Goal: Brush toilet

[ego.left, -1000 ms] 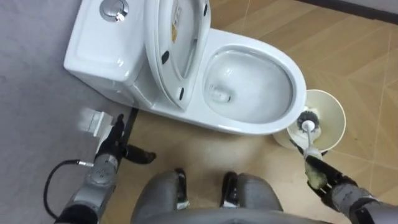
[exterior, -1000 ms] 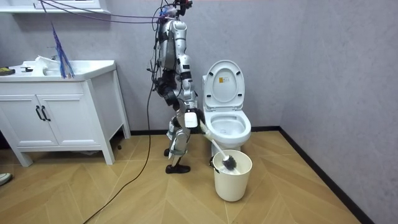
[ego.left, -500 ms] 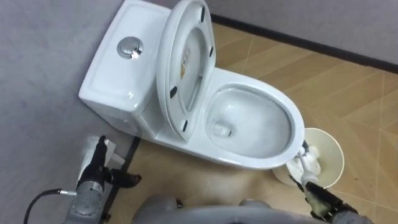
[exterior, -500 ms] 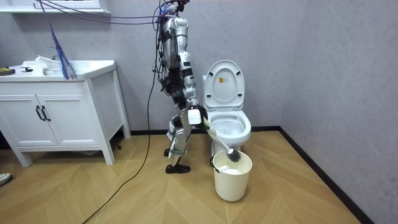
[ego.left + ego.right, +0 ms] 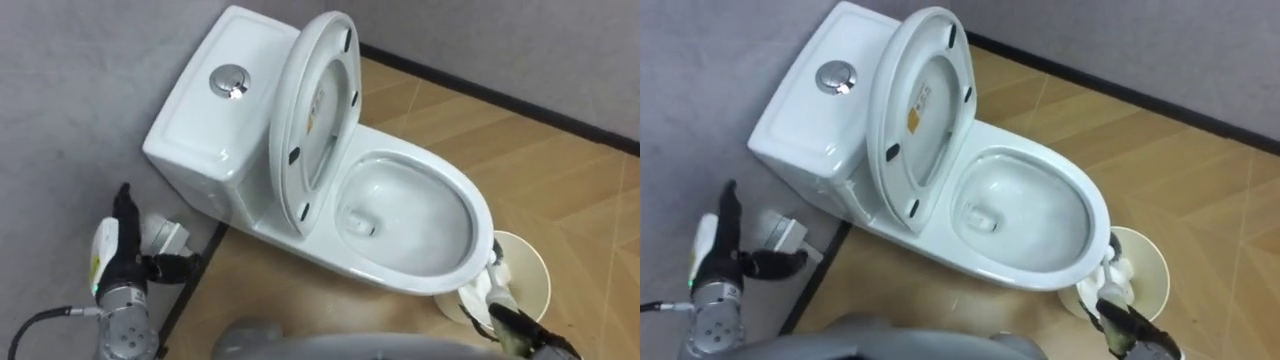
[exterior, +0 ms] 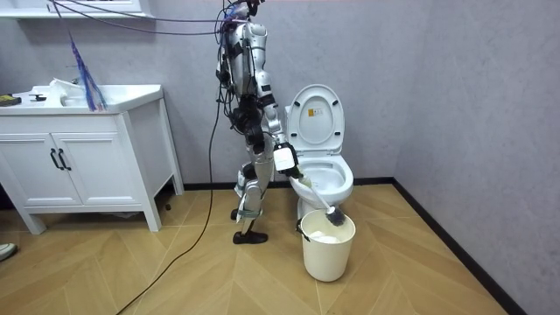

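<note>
A white toilet (image 5: 410,215) stands against the grey wall with its lid and seat (image 5: 315,110) raised and the bowl open. Just beyond its front rim sits a cream bucket (image 5: 530,270). My right hand (image 5: 512,335) shows at the lower right, shut on the toilet brush's handle. The brush (image 5: 495,280) slants down into the bucket, its head (image 6: 335,213) at the bucket's (image 6: 328,249) mouth. My left hand (image 5: 122,250) is at the lower left beside the tank, open and holding nothing, its fingers pointing up. In the room view I stand at the toilet's (image 6: 317,179) left side.
A small white fitting (image 5: 162,232) sits low by the wall beside the tank (image 5: 215,120). A white vanity cabinet (image 6: 87,162) stands at the room view's left. Wooden floor (image 6: 219,280) stretches in front of the bucket.
Both eye views have shifted as my head lifted. In the room view I have straightened up, and my right hand has pushed the brush head across the bucket's mouth towards the room view's right.
</note>
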Controlling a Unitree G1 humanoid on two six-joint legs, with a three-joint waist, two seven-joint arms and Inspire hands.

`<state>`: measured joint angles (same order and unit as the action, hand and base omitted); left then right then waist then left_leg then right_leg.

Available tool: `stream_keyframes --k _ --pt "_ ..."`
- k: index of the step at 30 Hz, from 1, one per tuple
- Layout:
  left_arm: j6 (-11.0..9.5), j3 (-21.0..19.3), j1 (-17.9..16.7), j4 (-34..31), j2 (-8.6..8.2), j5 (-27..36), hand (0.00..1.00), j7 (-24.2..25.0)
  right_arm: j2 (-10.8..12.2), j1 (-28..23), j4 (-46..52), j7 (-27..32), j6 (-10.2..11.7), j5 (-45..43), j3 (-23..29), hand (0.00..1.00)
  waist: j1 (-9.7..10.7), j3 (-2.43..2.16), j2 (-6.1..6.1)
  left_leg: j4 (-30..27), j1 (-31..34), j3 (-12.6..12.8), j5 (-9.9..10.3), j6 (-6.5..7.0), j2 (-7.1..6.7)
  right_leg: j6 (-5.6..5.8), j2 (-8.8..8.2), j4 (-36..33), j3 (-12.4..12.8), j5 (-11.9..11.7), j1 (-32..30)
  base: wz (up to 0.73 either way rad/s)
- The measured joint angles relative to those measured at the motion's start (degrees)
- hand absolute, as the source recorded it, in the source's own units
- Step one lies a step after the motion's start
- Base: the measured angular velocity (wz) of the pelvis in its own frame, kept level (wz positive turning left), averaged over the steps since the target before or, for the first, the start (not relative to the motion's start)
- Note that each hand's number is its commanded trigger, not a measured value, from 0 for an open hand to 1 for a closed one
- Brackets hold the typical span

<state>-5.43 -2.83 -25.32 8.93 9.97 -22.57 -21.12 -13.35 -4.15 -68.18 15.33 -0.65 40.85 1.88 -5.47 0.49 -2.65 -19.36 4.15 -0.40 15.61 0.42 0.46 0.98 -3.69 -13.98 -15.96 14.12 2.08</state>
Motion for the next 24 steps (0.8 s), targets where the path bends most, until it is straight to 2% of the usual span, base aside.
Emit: stream_keyframes --k 4,6,12,14,16,19,21,23,24 --pt "-2.7 -0.6 1.3 -4.9 0.04 -4.2 0.00 -4.3 0.1 0.0 1.1 2.9 0.6 -3.9 0.0 1.00 -0.7 0.02 0.01 0.1 0.0 -0.3 -0.2 -0.01 -0.07 -0.02 0.02 0.2 0.0 -0.3 0.1 -0.01" --pt "-3.6 -0.5 1.9 -5.0 0.04 -4.6 0.00 -5.9 0.1 0.0 1.6 3.9 0.7 -5.8 0.0 1.00 -0.6 0.10 0.12 0.4 -0.1 -0.3 -0.2 0.01 -0.01 -0.02 0.03 0.2 0.1 -0.4 0.0 -0.02" --pt "-3.7 -0.4 4.5 -5.0 0.04 -5.3 0.00 -9.0 0.1 -0.3 6.1 9.9 1.0 -17.8 0.0 1.00 -0.3 0.60 0.90 1.1 -0.5 0.0 -0.3 -0.07 0.07 -0.11 0.07 0.2 0.4 -0.5 0.0 -0.05" --pt "-3.8 -0.3 5.1 -5.0 0.05 -6.1 0.00 -10.1 0.1 -0.5 7.8 11.4 1.0 -20.6 0.0 1.00 0.3 0.61 0.93 1.0 -0.5 0.2 -0.3 -0.07 0.07 -0.10 0.11 0.3 0.6 -0.5 -0.1 -0.02" --pt "-3.8 -0.2 6.1 -4.8 0.06 -6.4 0.00 -11.6 0.1 -1.8 11.9 13.1 1.0 -23.4 -0.1 1.00 0.5 0.78 1.21 1.0 -0.8 1.2 -0.3 -0.07 0.24 -0.03 0.34 0.4 2.0 -0.6 -0.2 -0.18" --pt "-4.3 0.6 7.2 -4.8 0.10 -5.9 0.00 -13.3 0.5 -4.2 17.3 14.9 1.0 -26.5 -0.1 1.00 0.8 0.63 1.81 1.8 -1.1 2.0 -0.4 -0.04 0.31 0.00 0.38 0.5 3.2 -0.7 -0.8 -0.23" --pt "-5.3 1.2 7.7 -4.8 0.10 -5.9 0.00 -13.8 1.1 -4.3 19.4 16.0 1.1 -27.9 0.0 1.00 2.0 0.61 2.00 2.3 -1.5 2.2 -0.5 -0.03 0.29 0.01 0.38 0.5 3.6 -0.8 -0.9 -0.16" --pt "-6.1 2.1 8.3 -4.4 0.12 -6.2 0.00 -14.2 1.8 -4.3 22.1 16.6 3.8 -29.2 -0.1 1.00 2.6 0.45 2.25 3.0 -2.1 3.0 -0.7 -0.01 0.31 0.05 0.37 0.5 4.3 -0.8 -0.9 -0.18" --pt "-6.2 3.0 9.0 -3.9 0.13 -6.4 0.00 -14.2 2.0 -4.3 24.1 16.9 6.1 -30.7 -0.1 1.00 2.7 0.26 2.55 3.5 -2.6 3.4 -0.7 0.00 0.33 0.08 0.38 0.5 4.7 -0.8 -0.8 -0.14"
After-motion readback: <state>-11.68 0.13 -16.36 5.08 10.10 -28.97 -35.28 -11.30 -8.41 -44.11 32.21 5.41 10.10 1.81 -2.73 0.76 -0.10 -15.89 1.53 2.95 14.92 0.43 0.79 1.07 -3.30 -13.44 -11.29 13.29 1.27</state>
